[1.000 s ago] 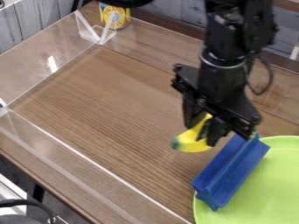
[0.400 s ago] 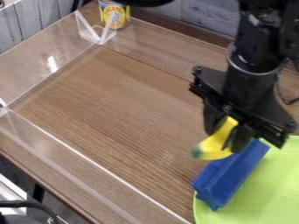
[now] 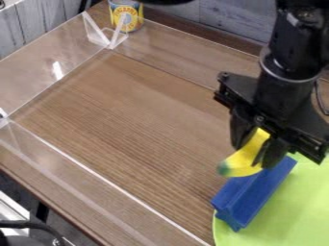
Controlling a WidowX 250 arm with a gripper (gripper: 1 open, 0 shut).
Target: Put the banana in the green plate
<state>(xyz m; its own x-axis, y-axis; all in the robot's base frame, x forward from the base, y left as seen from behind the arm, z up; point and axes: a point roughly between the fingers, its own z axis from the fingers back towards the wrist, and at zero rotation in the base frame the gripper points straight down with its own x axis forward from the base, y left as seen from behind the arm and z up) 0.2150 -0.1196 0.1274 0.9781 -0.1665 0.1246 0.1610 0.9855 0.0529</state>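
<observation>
The single camera view looks down across the wooden worktop (image 3: 129,106) from one corner. The gripper (image 3: 261,149) hangs above the worktop's right edge, pointing straight down, its jaws pinching the banana (image 3: 247,157) near its upper end. Held this way the fruit hangs clear of the wood with its greenish tip lowest, free to be carried sideways. The blue block (image 3: 255,187) lies partly on the green plate (image 3: 293,211) at the near right corner, so the banana probably needs lifting over it. A yellow can (image 3: 123,16) stands at the far edge, well apart.
</observation>
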